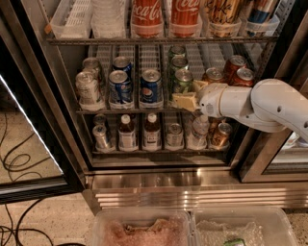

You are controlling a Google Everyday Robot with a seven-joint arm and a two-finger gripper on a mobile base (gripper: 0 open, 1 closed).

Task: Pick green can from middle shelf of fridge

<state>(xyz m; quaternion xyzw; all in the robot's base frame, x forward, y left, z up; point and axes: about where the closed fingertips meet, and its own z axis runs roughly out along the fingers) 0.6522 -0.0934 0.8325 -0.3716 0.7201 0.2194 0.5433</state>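
While that white arm [269, 105] stretches in from the right, Sam, elbow out by the door frame and wrist pointing left, where does the gripper [191, 96] sit?

Right at the front edge of the middle shelf [120, 110], Jo, low against the front green can [183, 80] and overlapping its base from the right.

Is the claw apart or clamped on it?

Closed, Jo. It's up against the can, that much is plain.

And the can itself?

Upright in its lane, at the head of a row of green cans that runs back into the fridge [159, 185]. Just to its left stand two blue Pepsi cans [150, 85], then a silver can [89, 89] at the far left. Red cans [236, 65] show above the arm, on the right of the same shelf.

What about the other shelves?

Coca-Cola cans [147, 14] on the shelf above. Below, small brown bottles [127, 132] and a gold-orange can [222, 134] under the wrist.

And the room, Sam?

A black-framed glass door [29, 120] swung open on the left, dark cables [19, 158] looping over a speckled floor, and two clear plastic bins [144, 226] along the bottom edge, near the camera
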